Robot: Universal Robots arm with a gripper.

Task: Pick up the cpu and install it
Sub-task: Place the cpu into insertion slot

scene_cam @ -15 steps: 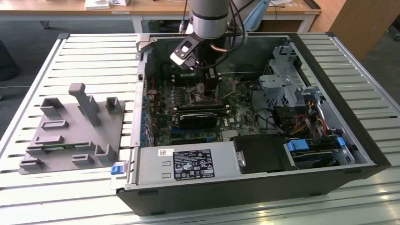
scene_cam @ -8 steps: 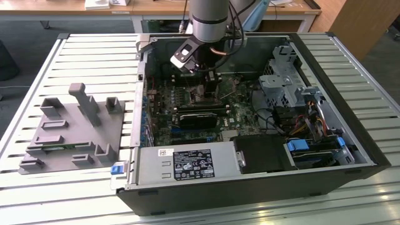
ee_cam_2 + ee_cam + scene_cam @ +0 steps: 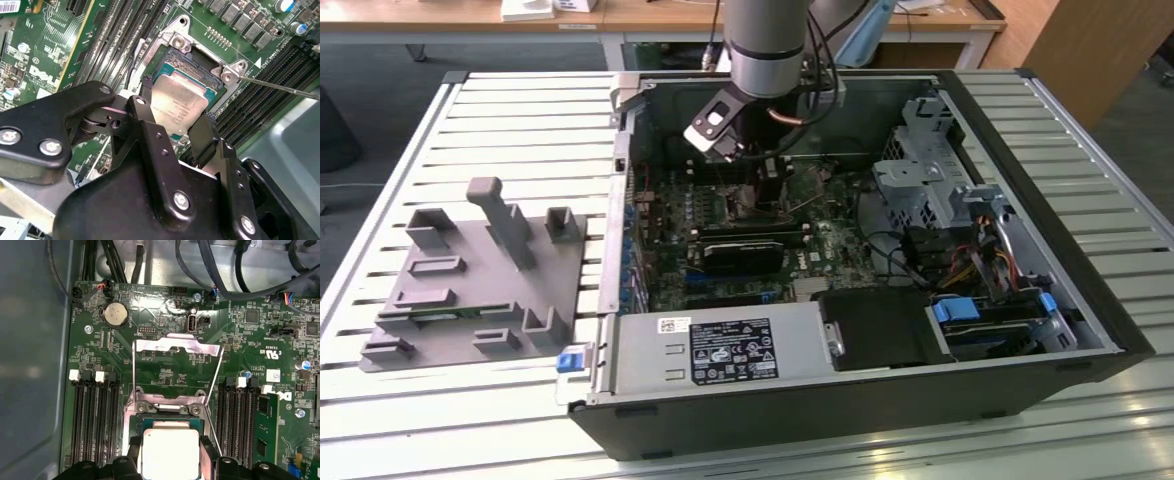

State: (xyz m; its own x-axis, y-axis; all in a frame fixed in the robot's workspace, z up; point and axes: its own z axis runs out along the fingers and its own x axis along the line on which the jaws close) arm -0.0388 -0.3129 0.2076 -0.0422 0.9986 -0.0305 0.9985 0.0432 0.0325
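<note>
cpu: I see the silver-top chip (image 3: pixel 181 106) directly over the socket (image 3: pixel 186 61), square to it; same in the first wrist view (image 3: pixel 171 454).
seating: can't tell from either wrist view whether it's down in the socket or just above it.
gripper: (image 3: pixel 178 102) wide, closed on the cpu. The black fingers (image 3: pixel 204 134) sit one on each of two opposite edges, and both look in contact.
load plate: (image 3: pixel 178 346) swung up and open, hinged at the socket's far edge in the first wrist view.
lever: thin metal rod (image 3: pixel 280 88) sticking out beside the socket, clear of the chip.
memory slots: black banks (image 3: pixel 95 415) on both sides of the socket; a green memory stick (image 3: pixel 263 432) sits in the outer bank.
coin cell: (image 3: pixel 115 314) on the motherboard beyond the load plate.
arm: (image 3: pixel 767 45) comes straight down into the open computer case (image 3: pixel 1067 330), which lies on its side on the slatted table (image 3: pixel 520 120).
fixture: grey part holder (image 3: pixel 467 290) on the table at the exterior view's left, well apart from the case.
</note>
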